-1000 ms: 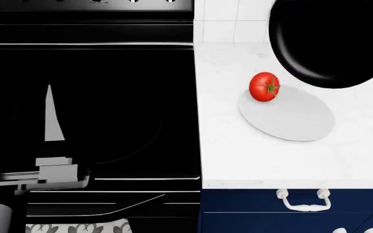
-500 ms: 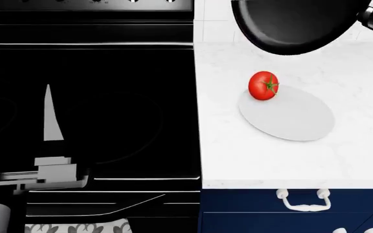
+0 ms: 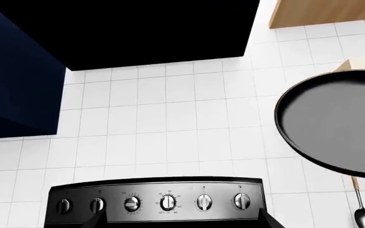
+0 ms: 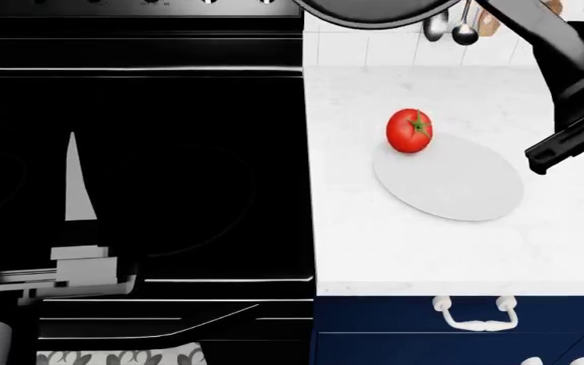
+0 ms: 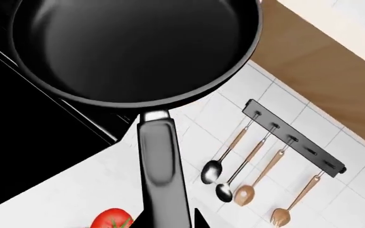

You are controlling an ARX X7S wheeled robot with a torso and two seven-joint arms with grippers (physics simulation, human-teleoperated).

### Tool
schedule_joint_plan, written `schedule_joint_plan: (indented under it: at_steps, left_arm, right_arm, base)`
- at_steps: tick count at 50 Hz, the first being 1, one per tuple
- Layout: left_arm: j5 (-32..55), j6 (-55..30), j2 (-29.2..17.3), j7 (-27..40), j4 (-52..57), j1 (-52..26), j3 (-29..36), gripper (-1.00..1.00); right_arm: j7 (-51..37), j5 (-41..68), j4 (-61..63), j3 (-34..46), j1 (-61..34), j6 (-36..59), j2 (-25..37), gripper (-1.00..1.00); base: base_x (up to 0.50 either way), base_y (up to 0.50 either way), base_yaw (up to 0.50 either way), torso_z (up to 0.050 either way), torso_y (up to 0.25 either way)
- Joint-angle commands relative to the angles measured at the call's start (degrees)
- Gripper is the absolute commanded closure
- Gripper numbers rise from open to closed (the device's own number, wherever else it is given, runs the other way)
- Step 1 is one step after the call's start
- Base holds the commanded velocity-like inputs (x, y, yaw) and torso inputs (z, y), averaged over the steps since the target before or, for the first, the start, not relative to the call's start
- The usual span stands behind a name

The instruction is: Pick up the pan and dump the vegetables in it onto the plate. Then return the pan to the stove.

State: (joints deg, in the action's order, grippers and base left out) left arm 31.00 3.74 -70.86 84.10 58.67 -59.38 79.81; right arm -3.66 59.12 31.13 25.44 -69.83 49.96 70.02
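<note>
The pan (image 5: 135, 47) is empty and raised in the air, handle toward the right wrist camera; the right fingers appear clamped on it, though they are mostly out of frame. The tomato (image 4: 410, 131) rests on the far rim of the plate (image 4: 455, 182) on the worktop (image 4: 373, 243), beside the stove (image 4: 140, 152). The left fingers' state cannot be told.

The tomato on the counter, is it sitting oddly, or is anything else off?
Slightly. The tomato sits at the far rim of the plate, half over the counter, not centred. The pan is empty and held in the air by its handle, off the stove. Nothing looks spilled or damaged.
</note>
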Motion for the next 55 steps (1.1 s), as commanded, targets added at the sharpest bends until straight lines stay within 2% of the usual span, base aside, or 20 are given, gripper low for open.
schedule_joint_plan:
  at_steps: [1,22,55]
  left_arm:
    - [-0.2,0.2,0.0,0.0,-0.1,0.2,0.0,-1.00]
    - [-0.5,1.2,-0.6,-0.2,-0.7,0.9,-0.4,-1.00]
    - [-1.3,2.4,-0.5,-0.6,-1.8,2.2,-0.7,-1.00]
  right_arm:
    - [-2.2,2.1,-0.7,-4.1,-0.5,-2.1,-3.6,1.00]
    - [-0.4,7.5,-0.9,-0.9,0.1,-1.5,-12.3,1.00]
    - [1.7,13.6,0.6,2.4,7.4,-3.6,-18.1,1.00]
  base:
    - [0.00,0.00,0.00,0.000,0.000]
    - [0.00,0.00,0.00,0.000,0.001]
    - [0.00,0.00,0.00,0.001,0.002]
